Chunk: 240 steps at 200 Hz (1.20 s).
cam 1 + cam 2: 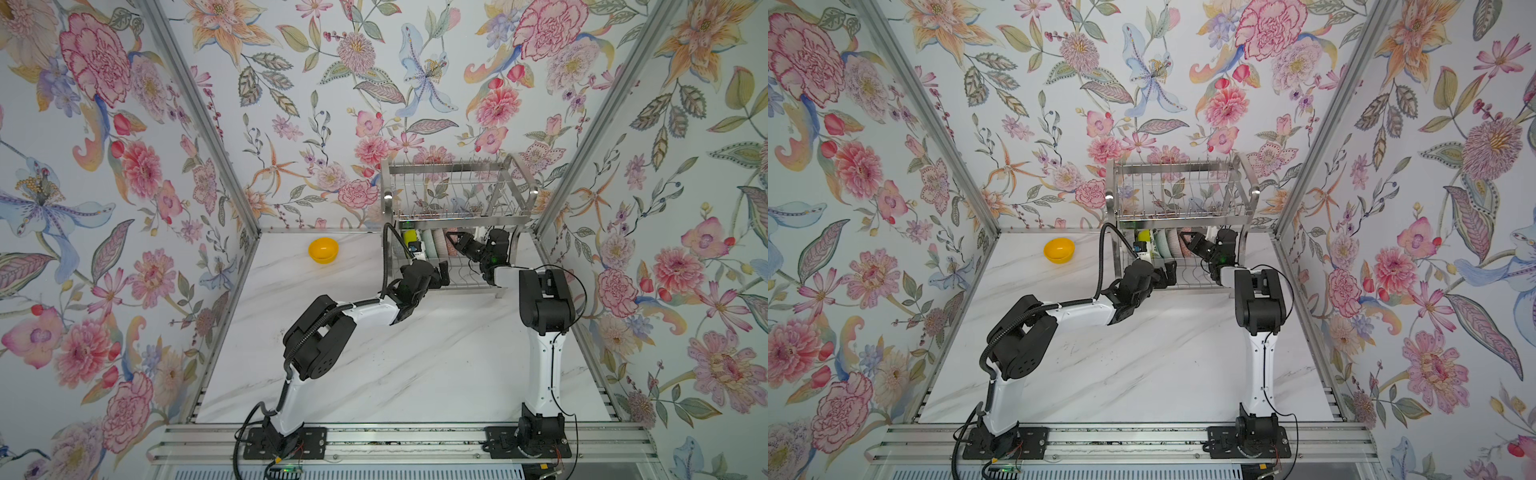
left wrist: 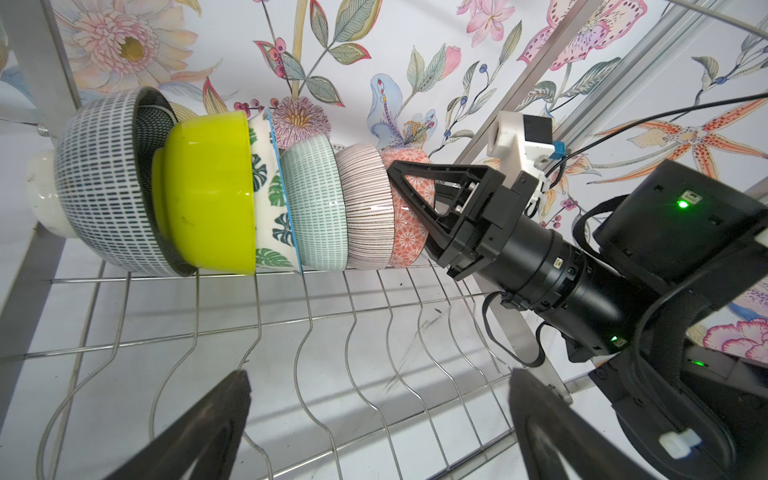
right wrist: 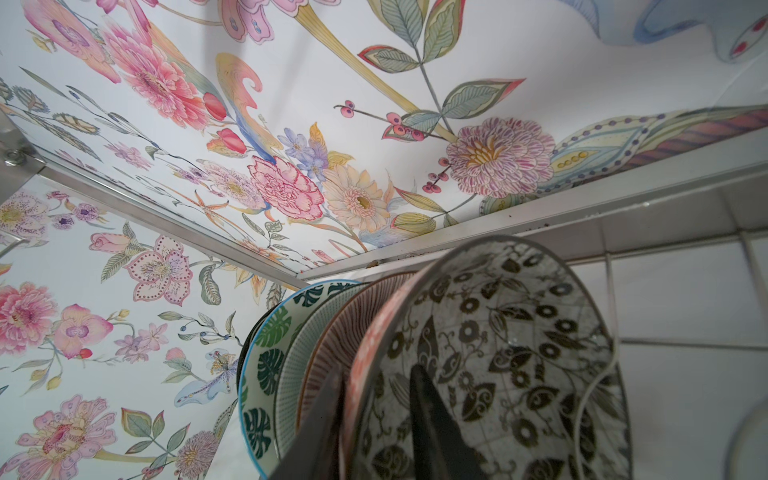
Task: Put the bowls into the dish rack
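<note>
The dish rack (image 1: 457,168) (image 1: 1179,166) stands at the table's back right. Several bowls stand on edge in a row on its lower tier (image 2: 307,316): speckled (image 2: 104,183), lime-green (image 2: 212,191), leaf-print (image 2: 270,195), pale green (image 2: 316,203), ribbed (image 2: 365,208), and last a coral one (image 2: 405,241) with a dark floral inside (image 3: 498,353). My right gripper (image 1: 451,237) (image 1: 1183,237) (image 2: 395,170) (image 3: 376,374) straddles that last bowl's rim, jaws parted, with a gap at the inner finger. My left gripper (image 1: 444,274) (image 1: 1169,274) (image 2: 378,374) hangs open and empty over the bare wires. An orange-yellow bowl (image 1: 323,250) (image 1: 1059,250) sits alone on the table.
The rack's upper tier hangs right above the row of bowls. A white rounded object (image 2: 41,195) sits beyond the speckled bowl. The marble table (image 1: 374,353) is boxed in by floral walls on three sides, and the orange-yellow bowl lies near the back wall.
</note>
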Available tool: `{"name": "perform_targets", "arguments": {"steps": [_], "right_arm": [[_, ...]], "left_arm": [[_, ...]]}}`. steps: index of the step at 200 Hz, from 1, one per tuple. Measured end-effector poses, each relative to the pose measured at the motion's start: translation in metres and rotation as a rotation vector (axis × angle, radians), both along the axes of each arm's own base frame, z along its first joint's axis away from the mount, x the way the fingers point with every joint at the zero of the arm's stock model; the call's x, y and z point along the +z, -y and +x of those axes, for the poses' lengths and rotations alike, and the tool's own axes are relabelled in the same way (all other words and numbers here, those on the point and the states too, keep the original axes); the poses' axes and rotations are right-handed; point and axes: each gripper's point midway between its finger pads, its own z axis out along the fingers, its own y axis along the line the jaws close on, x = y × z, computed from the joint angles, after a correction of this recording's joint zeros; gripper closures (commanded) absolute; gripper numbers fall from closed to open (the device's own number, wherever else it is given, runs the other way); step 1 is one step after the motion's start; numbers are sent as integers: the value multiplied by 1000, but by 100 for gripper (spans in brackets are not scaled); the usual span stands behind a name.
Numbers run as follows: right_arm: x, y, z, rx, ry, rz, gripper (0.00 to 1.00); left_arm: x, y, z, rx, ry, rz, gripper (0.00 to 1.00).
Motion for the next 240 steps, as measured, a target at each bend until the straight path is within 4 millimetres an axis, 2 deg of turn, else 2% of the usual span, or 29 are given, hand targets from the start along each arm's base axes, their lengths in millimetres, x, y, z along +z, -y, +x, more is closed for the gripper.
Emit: {"name": "perform_targets", "arguments": {"steps": [59, 131, 181, 240], "right_arm": [[11, 4, -1, -11, 12, -8, 69], [8, 4, -5, -13, -7, -17, 68], [7, 9, -15, -30, -24, -27, 63], [11, 14, -28, -45, -28, -29, 58]], "left_arm": [[-4, -1, -1, 0, -7, 7, 1], [-5, -2, -2, 0, -9, 9, 1], [-6, -4, -4, 0, -14, 15, 1], [7, -7, -10, -2, -4, 4, 1]]}}
